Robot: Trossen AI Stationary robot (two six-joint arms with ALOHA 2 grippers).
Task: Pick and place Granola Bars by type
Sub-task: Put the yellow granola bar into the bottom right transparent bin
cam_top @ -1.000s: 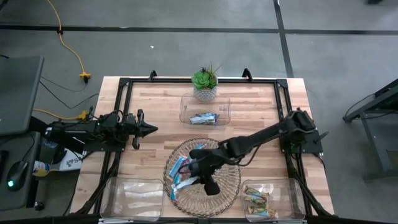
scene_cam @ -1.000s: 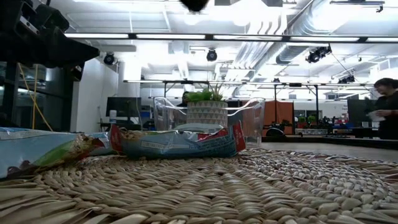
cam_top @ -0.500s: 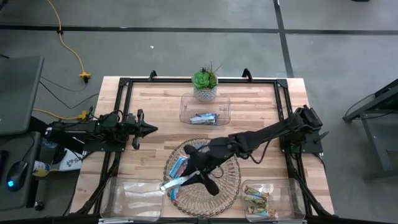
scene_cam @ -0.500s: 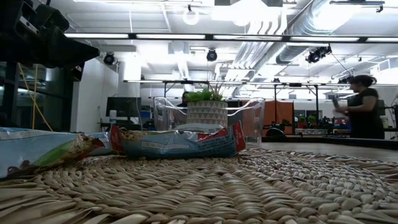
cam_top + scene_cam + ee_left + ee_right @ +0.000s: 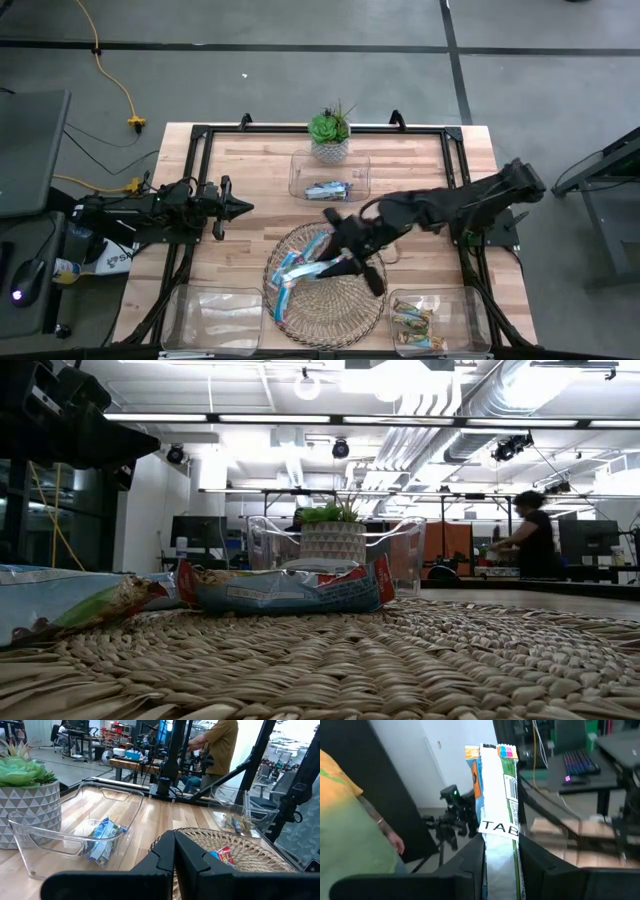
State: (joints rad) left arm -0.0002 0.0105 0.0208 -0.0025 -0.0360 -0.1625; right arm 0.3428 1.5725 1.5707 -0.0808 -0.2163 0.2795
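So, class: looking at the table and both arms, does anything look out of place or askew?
Nothing looks spilled or damaged. The right gripper holds one granola bar above the wicker tray; the remaining bars lie in the tray and clear bins.

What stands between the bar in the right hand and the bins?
Nothing visible. The right hand holds a bar lifted over the tray; the far bin, left bin and right bin all stand open-topped.

Grey concrete floor (image 5: pixel 250 85), yellow cable (image 5: pixel 112 75); bright ceiling lights (image 5: pixel 300 418) overhead.
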